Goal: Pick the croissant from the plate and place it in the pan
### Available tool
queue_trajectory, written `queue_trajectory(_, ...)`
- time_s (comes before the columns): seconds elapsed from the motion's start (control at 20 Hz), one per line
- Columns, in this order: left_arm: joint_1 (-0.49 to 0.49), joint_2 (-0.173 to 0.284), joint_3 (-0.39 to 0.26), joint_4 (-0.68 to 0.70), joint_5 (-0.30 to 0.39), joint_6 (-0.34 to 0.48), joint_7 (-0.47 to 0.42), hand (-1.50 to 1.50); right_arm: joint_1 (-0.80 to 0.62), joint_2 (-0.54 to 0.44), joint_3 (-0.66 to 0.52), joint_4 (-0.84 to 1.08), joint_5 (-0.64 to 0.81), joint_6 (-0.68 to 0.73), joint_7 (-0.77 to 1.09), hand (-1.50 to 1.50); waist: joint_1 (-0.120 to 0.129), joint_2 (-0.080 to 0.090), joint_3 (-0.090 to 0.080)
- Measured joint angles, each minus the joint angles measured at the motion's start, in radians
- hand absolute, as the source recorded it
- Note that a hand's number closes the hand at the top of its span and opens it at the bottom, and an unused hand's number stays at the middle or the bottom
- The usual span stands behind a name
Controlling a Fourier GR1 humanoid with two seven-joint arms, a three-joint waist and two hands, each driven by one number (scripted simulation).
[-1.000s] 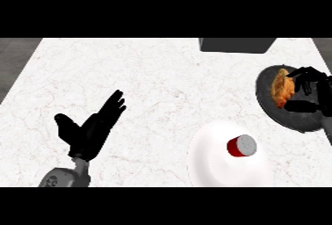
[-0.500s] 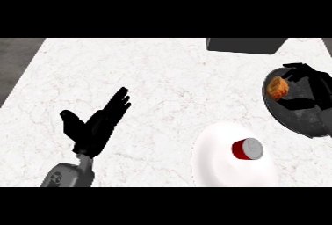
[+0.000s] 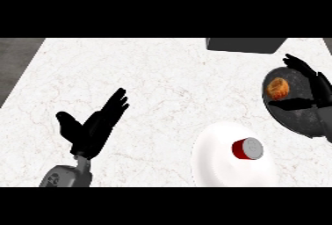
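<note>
Quick tally: one croissant [image 3: 279, 88], one dark pan [image 3: 299, 115], one white plate [image 3: 224, 165], one red can [image 3: 247, 148] and two black hands, left [image 3: 94, 125] and right [image 3: 314, 85], can be counted.

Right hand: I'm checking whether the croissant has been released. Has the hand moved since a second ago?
Yes. The right hand has opened and spread around the croissant, its fingers toward the far rim of the pan and its thumb just below the croissant.

left hand [image 3: 92, 127] open, right hand [image 3: 314, 88] fingers spread
</note>
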Motion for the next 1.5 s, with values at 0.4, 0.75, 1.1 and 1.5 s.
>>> queue_trajectory(0.4, 0.002, -0.002, 0.001, -0.003, -0.004, -0.003, -0.003, 0.00, -0.013, -0.084, -0.084, 0.060, -0.086, 0.325, 0.016, -1.50, -0.005, 0.001, 0.000)
queue_trajectory(0.75, 0.004, 0.008, 0.012, -0.014, 0.003, -0.010, 0.006, 0.00, 0.042, -0.174, -0.067, 0.048, -0.071, 0.486, 0.021, -1.50, -0.009, 0.003, 0.002)
queue_trajectory(1.1, 0.005, 0.002, 0.016, -0.008, 0.001, -0.006, 0.002, 0.00, 0.096, -0.240, -0.053, 0.000, -0.064, 0.566, 0.036, -1.50, -0.023, 0.001, 0.004)
queue_trajectory(1.5, 0.013, 0.000, 0.024, 0.003, -0.001, -0.003, -0.010, 0.00, 0.151, -0.287, -0.043, -0.063, -0.071, 0.603, 0.039, -1.50, -0.034, -0.003, 0.005)
